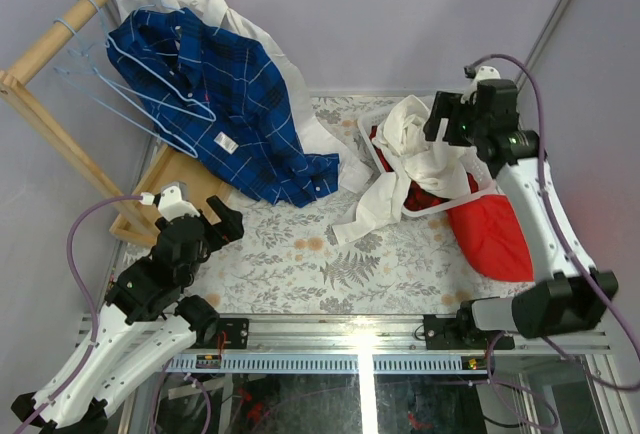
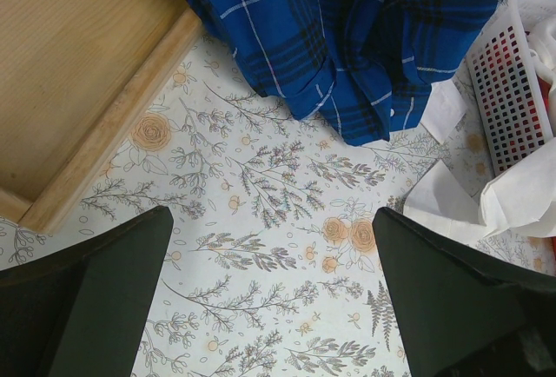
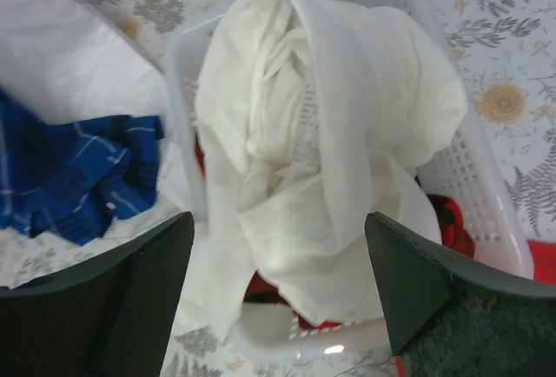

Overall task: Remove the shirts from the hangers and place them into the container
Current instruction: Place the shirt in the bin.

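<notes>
A white shirt (image 1: 415, 149) lies heaped in the white perforated container (image 1: 455, 206), with one end spilling over the rim onto the table. Red-and-black plaid (image 3: 447, 221) shows beneath it. My right gripper (image 1: 450, 114) hovers open just above that heap (image 3: 321, 134), its fingers apart and holding nothing. The dark blue checked shirt (image 1: 240, 104) hangs from a light-blue wire hanger (image 1: 150, 104) on the rack, its hem on the table, and another white shirt (image 1: 270, 44) hangs behind it. My left gripper (image 1: 222, 226) is open over the floral cloth, short of the blue hem (image 2: 365, 38).
The wooden rack (image 1: 60, 39) with bare light-blue hangers (image 1: 80, 64) fills the left back, its base board (image 2: 78, 73) by my left gripper. A plain red cloth (image 1: 495, 234) lies right of the container. The container's wall (image 2: 512, 90) shows at the left wrist view's right edge.
</notes>
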